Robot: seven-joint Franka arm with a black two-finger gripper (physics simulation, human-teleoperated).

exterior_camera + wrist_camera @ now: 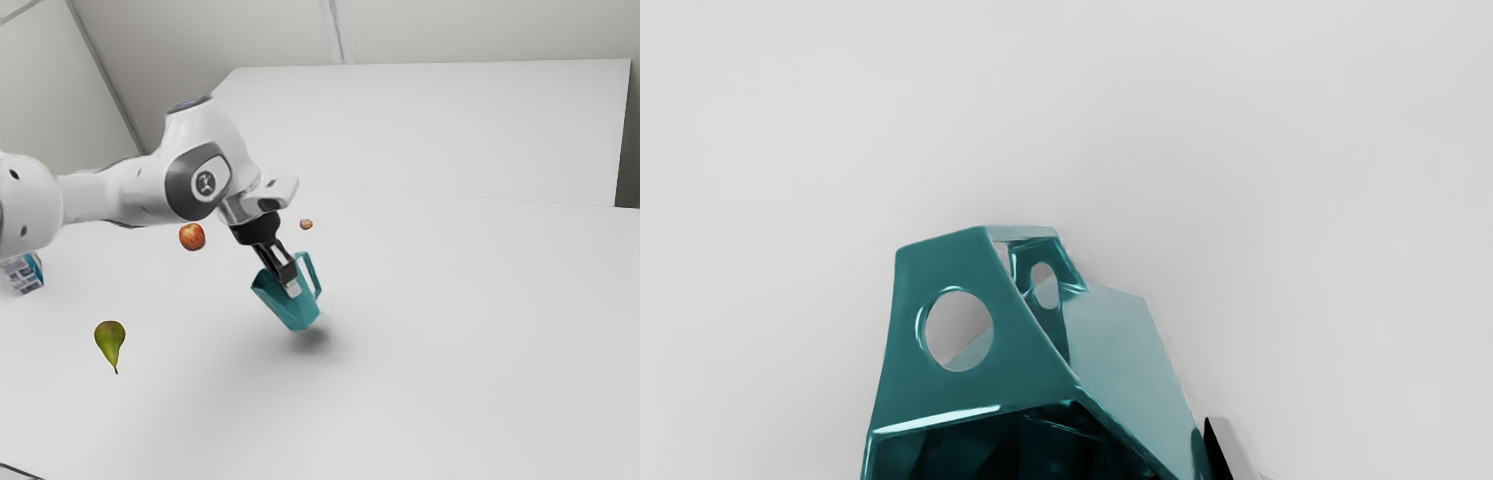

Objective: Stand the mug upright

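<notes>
The teal mug (pixel 288 309) — faceted — tilts, mouth toward the exterior view's left.

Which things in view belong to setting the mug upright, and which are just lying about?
Part of the job:
- mug, teal, tilted in the gripper's hold
- gripper, shut on it

Just lying about:
- apple
- pear
- small pinkish thing, too small to name
- blue-and-white box, at the exterior view's left edge

Glossy, faceted teal mug (pixel 933 393)
</notes>
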